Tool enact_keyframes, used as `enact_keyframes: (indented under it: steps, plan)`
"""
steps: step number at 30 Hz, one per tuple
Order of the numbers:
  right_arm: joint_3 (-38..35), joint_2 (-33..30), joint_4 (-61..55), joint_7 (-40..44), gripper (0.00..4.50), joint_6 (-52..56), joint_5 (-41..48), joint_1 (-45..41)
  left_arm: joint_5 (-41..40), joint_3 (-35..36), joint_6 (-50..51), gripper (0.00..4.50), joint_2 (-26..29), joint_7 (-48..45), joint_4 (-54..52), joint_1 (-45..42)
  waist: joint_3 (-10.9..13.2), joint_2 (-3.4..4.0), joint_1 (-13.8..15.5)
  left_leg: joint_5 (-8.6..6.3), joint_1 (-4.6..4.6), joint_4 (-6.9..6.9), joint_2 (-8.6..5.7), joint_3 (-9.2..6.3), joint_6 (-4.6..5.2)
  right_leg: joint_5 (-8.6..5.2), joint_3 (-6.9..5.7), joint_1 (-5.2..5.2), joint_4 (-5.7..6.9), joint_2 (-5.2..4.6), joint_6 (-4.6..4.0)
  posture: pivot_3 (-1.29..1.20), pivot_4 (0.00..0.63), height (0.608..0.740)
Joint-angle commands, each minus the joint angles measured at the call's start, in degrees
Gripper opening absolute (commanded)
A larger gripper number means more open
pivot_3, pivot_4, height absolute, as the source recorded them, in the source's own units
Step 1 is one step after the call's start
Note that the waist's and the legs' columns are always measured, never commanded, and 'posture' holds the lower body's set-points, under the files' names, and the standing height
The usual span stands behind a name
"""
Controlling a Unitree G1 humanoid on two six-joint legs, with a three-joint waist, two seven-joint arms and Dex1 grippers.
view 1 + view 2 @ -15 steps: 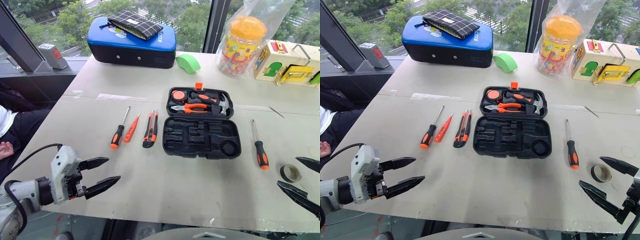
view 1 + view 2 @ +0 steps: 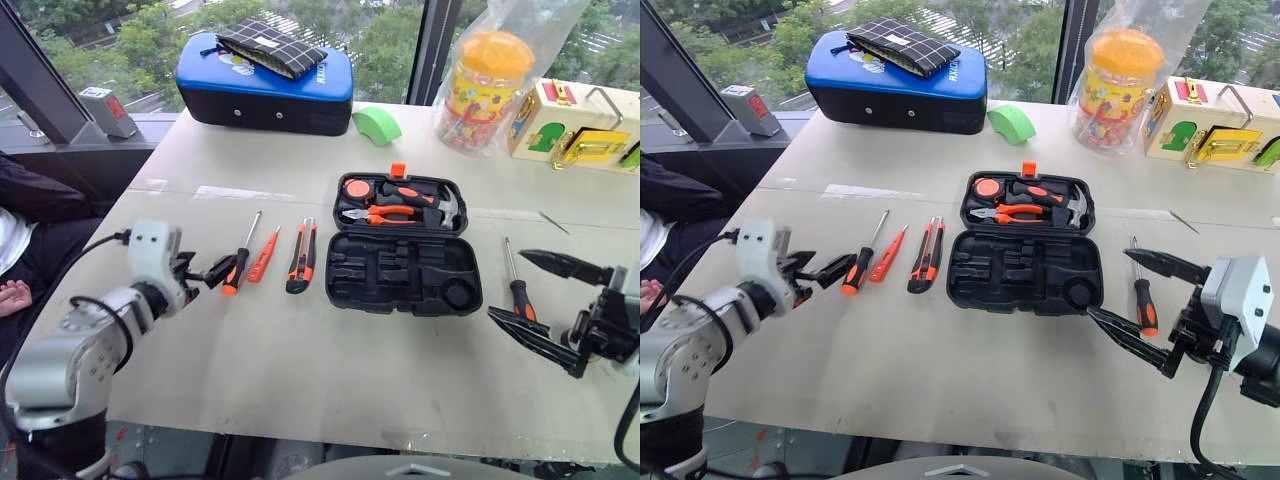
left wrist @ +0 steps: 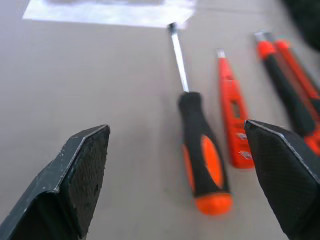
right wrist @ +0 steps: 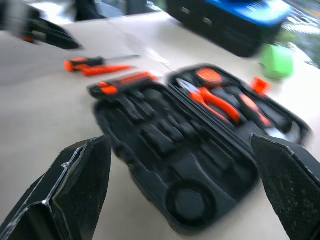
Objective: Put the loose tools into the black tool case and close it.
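The black tool case (image 2: 400, 275) lies open mid-table, with pliers and a hammer in its lid. To its left lie a black-and-orange screwdriver (image 2: 238, 262), a slim orange screwdriver (image 2: 263, 256) and a utility knife (image 2: 301, 258). My left gripper (image 2: 212, 272) is open just left of that screwdriver's handle (image 3: 202, 160), which lies between the spread fingers without touching them. A second screwdriver (image 2: 1143, 300) lies right of the case. My right gripper (image 2: 1108, 283) is open above it, pointing at the case (image 4: 175, 145), and holds nothing.
A blue-topped case (image 2: 263, 85) with a checked pouch on it stands at the back left. A green arch-shaped block (image 2: 377, 125), a bagged jar (image 2: 490, 85) and a wooden toy box (image 2: 580, 125) line the back right. A person sits off the table's left edge (image 2: 15, 250).
My left gripper has moved forward from the table's front edge to the left screwdriver's handle. My right gripper has swung in from the far right to the right screwdriver. Both stay open.
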Motion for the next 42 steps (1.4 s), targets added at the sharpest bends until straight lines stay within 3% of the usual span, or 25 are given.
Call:
enact_keyframes:
  steps: [1,4,7,13,14,18,20,23,26,30,33,38,42]
  plan:
    - [1.98,-0.42,-0.06,-0.19,4.5,-1.58,-0.6,-2.2,3.19,-4.37,1.7,4.37,0.16,1.92,2.03,-2.75,0.0,0.01,0.0,0.0,-0.01,0.0,0.0,0.0,0.0,0.0,0.0,-0.01,0.0,0.0,0.0,0.0,0.15,0.74]
    - [2.85,0.09,0.28,-0.15,4.5,-2.37,-1.68,-2.4,5.65,-6.59,2.68,4.37,0.08,3.08,4.42,-3.64,0.0,0.01,-0.2,0.01,-0.02,-0.01,0.02,0.01,-0.02,0.0,0.03,-0.04,-0.01,0.0,0.0,0.0,0.15,0.74]
    - [2.56,0.68,0.01,0.19,4.5,-3.12,-2.02,-1.3,6.79,-6.44,2.54,3.75,-0.43,3.42,6.09,-3.77,0.0,0.01,-0.14,0.02,-0.02,-0.01,0.05,-0.01,-0.04,0.0,0.01,-0.05,0.01,0.0,0.0,0.0,0.15,0.74]
    - [2.27,1.93,0.5,1.53,4.5,-5.33,-3.55,1.43,7.3,-8.01,0.11,0.91,0.27,-0.27,6.49,-1.67,-0.04,0.09,-0.6,0.02,0.09,0.01,0.04,0.12,-0.03,0.0,0.14,-0.01,0.18,-0.06,0.0,0.0,0.15,0.74]
    - [2.39,2.08,0.67,1.69,4.5,-5.73,-3.86,1.73,7.14,-7.58,-0.77,0.78,-0.03,-0.73,6.51,-1.65,-0.04,0.09,-0.6,0.02,0.15,0.01,0.05,0.15,-0.03,0.0,0.16,0.0,0.23,-0.06,0.0,0.0,0.15,0.74]
    - [2.87,2.79,1.02,2.22,4.5,-7.01,-4.76,2.39,4.71,-2.35,-7.87,0.79,-1.53,-3.84,7.16,-3.99,-0.03,0.08,-0.41,0.02,0.15,0.01,0.05,0.14,-0.03,0.0,0.14,-0.01,0.25,-0.04,-0.01,0.0,0.15,0.74]
    - [2.47,3.35,1.26,2.99,4.5,-7.78,-4.97,3.43,3.31,-3.49,-12.81,0.79,1.12,-11.99,6.54,-6.66,0.02,-0.06,-0.06,0.02,0.1,0.03,0.05,0.1,-0.04,0.0,0.09,-0.05,0.24,-0.04,-0.01,0.0,0.15,0.74]
    - [1.47,4.45,1.97,3.97,4.5,-9.43,-5.79,5.55,5.72,-12.45,-19.68,0.79,7.83,-26.66,6.11,-10.44,0.02,-0.08,1.03,0.06,-0.04,0.11,0.02,-0.03,-0.11,0.0,-0.08,-0.08,0.17,-0.03,-0.01,0.0,0.15,0.74]
    - [-0.42,5.85,2.77,4.61,4.5,-11.74,-7.1,7.89,11.8,-23.95,-27.9,0.79,10.53,-37.69,11.1,-18.9,-0.01,0.25,1.69,0.13,-0.02,0.09,-0.19,0.1,-0.22,-0.01,-0.03,-0.03,0.08,0.03,-0.01,0.0,0.15,0.74]
    - [-7.33,8.19,2.55,5.65,4.5,-12.66,-4.9,13.76,23.35,-39.64,-39.43,0.79,3.33,-47.32,27.13,-36.18,0.01,0.28,2.28,0.0,-0.07,0.24,-0.71,0.2,0.12,-0.04,0.06,0.0,0.12,0.08,0.06,0.0,0.15,0.74]
    - [-12.11,8.73,3.04,7.4,4.5,-13.36,-3.21,17.26,29.47,-45.83,-46.65,0.79,-3.31,-50.49,40.0,-44.39,0.0,0.24,2.28,-0.03,-0.11,0.31,-0.7,0.19,0.26,-0.04,0.11,-0.02,0.14,0.17,0.07,0.0,0.15,0.74]
    - [-18.19,7.8,5.13,9.54,4.5,-13.52,-0.77,19.6,36.54,-50.7,-54.94,0.79,-10.65,-52.66,54.16,-51.26,0.04,0.21,0.46,-0.16,-0.12,0.28,-0.71,0.15,0.47,-0.11,0.29,-0.07,0.06,0.23,0.21,0.0,0.15,0.74]
    - [-20.44,7.02,6.22,9.82,4.5,-13.49,-0.83,19.6,39.77,-51.76,-55.67,0.79,-13.29,-53.05,58.53,-52.68,0.05,0.24,0.14,-0.18,-0.11,0.22,-0.7,0.02,0.51,-0.13,0.34,-0.08,0.04,0.26,0.25,0.0,0.15,0.74]
